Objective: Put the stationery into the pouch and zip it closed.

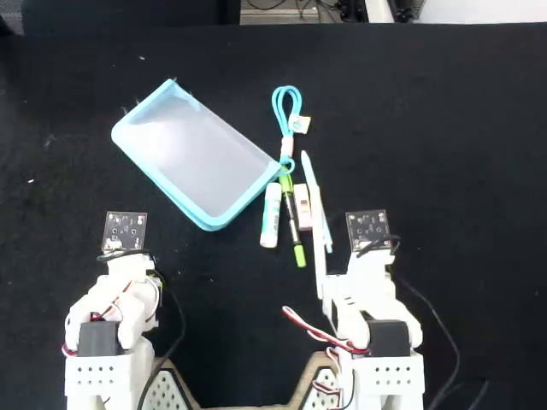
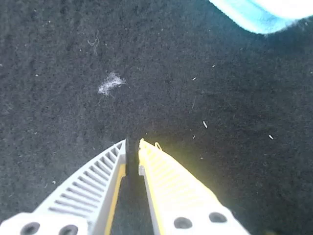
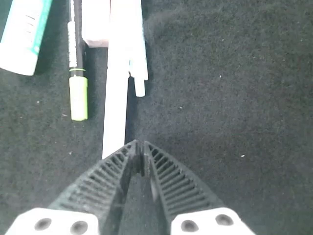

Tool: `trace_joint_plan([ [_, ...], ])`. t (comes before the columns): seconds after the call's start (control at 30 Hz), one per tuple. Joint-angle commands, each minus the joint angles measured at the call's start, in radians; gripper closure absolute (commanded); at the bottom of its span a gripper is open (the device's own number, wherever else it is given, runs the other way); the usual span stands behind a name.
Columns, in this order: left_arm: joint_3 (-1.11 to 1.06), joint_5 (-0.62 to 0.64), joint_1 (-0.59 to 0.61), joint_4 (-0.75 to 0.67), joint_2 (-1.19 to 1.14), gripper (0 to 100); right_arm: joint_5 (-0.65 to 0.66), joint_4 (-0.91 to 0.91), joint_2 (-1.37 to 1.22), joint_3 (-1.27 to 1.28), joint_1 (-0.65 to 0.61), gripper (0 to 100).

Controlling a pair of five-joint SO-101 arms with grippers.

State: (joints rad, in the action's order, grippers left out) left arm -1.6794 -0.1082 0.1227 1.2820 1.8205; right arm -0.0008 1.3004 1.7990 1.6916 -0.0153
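Left hand and right hand are sitting clenched and empty; stationery is lying tightly bunched beside the pouch, so grasping one piece is probably risking scattering neighbours.

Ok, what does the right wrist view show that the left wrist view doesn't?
Right wrist view: the glue stick, green-tipped pen, eraser and long white strip lying ahead of the right gripper. Left wrist view: a corner of the pouch and a lint tuft beyond the left gripper. Shared: black table and a shut gripper in the foreground.
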Motion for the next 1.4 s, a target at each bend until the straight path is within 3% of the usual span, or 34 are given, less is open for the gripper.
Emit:
trace_joint_plan([
  [0.0, -0.019, -0.006, 0.004, -0.012, 0.005, 94, -0.003, 0.005, 0.096, -0.007, 0.015, 98.7],
  [0.5, -0.019, -0.009, 0.008, -0.037, 0.005, 94, -0.003, 0.005, 0.096, -0.007, 0.012, 98.7],
  [0.6, -0.016, -0.012, 0.033, -0.135, 0.005, 94, -0.003, 0.005, 0.096, -0.007, -0.002, 98.7],
  [0.87, 0.047, -0.015, 0.268, -0.520, 0.005, 94, -0.008, 0.005, 0.096, -0.007, -0.121, 98.7],
  [1.07, 0.039, -0.196, 0.277, -0.609, 0.005, 94, -0.005, 0.005, 0.096, -0.007, -0.127, 98.7],
  [1.2, 0.050, -0.146, 0.285, -0.692, 0.005, 92, 0.000, -0.026, 0.096, -0.007, -0.129, 98.7],
  [1.37, 0.079, 0.074, 0.328, -0.822, 0.005, 78, 0.000, -0.190, 0.096, -0.008, -0.123, 98.7],
])
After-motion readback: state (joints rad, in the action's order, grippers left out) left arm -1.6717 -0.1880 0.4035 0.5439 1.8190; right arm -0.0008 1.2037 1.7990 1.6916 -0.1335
